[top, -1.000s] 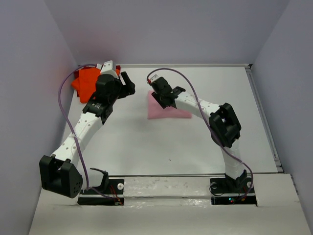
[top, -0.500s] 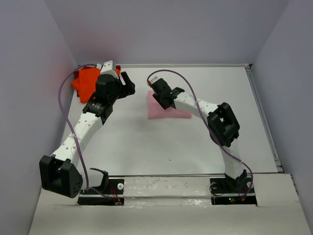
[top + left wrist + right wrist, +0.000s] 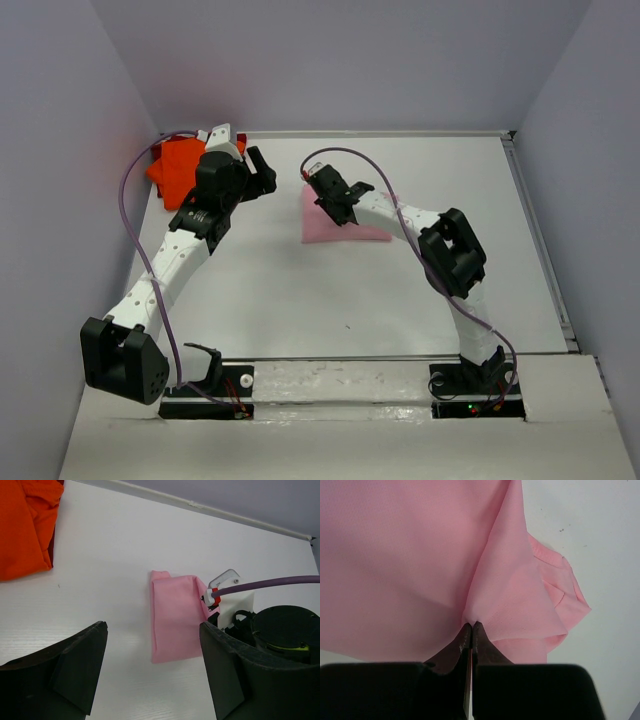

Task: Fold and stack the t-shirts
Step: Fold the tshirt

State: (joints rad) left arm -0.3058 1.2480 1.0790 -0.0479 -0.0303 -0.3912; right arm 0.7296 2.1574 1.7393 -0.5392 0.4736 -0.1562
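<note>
The white table (image 3: 300, 300) has the orange t-shirt (image 3: 172, 170) bunched against its far-left corner and the folded pink t-shirt (image 3: 335, 228) mid-table with open tabletop around it, a fold pinched tight in the right gripper (image 3: 471, 625), while the left gripper (image 3: 152, 626) gapes wide nearby, holding nothing.

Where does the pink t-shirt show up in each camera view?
Top external: pink t-shirt lies mid-table, toward the far side.
Left wrist: middle of the frame, right of the orange t-shirt.
Right wrist: fills most of the frame.
Shared landmark: the right gripper, pinched shut on the shirt's cloth.
</note>
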